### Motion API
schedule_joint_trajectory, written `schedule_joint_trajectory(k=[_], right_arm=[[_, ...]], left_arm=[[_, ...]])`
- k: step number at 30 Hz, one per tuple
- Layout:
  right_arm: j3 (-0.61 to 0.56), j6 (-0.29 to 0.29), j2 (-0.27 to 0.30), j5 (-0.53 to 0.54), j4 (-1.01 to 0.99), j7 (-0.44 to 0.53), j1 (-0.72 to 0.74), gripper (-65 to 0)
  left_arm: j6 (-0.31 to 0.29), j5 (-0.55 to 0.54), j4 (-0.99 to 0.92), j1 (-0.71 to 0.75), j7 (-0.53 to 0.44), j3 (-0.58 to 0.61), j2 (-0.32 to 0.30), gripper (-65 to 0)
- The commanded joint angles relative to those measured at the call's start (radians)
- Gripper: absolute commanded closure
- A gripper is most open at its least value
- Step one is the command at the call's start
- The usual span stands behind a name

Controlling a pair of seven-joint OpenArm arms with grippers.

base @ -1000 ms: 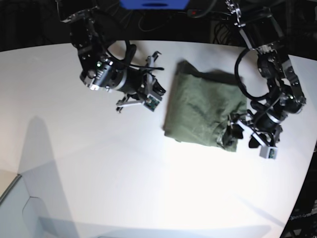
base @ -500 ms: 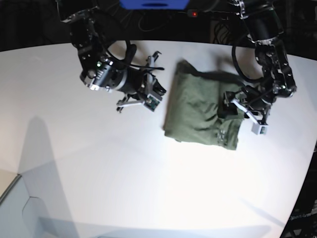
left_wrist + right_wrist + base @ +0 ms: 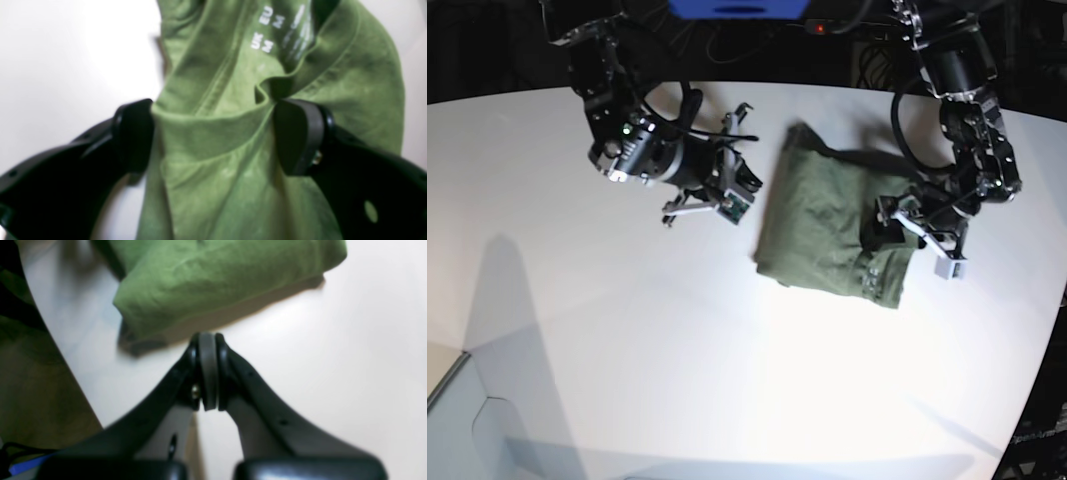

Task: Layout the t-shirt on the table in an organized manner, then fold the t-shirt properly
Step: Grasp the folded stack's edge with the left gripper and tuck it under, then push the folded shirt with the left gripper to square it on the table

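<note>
The olive-green t-shirt [image 3: 817, 225] lies folded into a rough rectangle on the white table [image 3: 677, 350], right of centre. My left gripper [image 3: 890, 237] is down on the shirt's right end. In the left wrist view this gripper [image 3: 213, 133] stands open, its two black fingers [image 3: 133, 133] wide apart with bunched cloth [image 3: 213, 173] between them and the pale printed label [image 3: 267, 30] just beyond. My right gripper [image 3: 732, 195] rests left of the shirt. The right wrist view shows it [image 3: 207, 370] shut on nothing, pads pressed together, a little short of the shirt's folded edge [image 3: 217, 280].
A blue object [image 3: 737, 8] and cables sit in the dark behind the table's far edge. A pale box-like shape [image 3: 457, 420] shows at the bottom left corner. The table's curved edge [image 3: 66, 356] runs near my right gripper, with brown floor beyond it.
My left arm has swung from the shirt's lower right corner up and inward onto its right end, jaws still wide. The right arm has not moved.
</note>
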Motion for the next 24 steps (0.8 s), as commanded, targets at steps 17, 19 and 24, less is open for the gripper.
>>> schedule_joint_trajectory(k=[17,19,24], right_arm=[[0.003,0.003,0.020,0.017,0.017,0.024,0.010,0.0],[0.032,0.003,0.025,0.017,0.020,0.024,0.005,0.0],[0.150,0.003,0.029,0.017,0.024,0.024,-0.009,0.0]], left_arm=[[0.006,0.030,-0.070,-0.044,-0.038,0.332,-0.065,-0.2],[0.006,0.030,-0.067,-0.073,-0.038,0.408,-0.098,-0.4],[0.006,0.030,-0.065,-0.176,-0.040,0.579,-0.170,-0.4]])
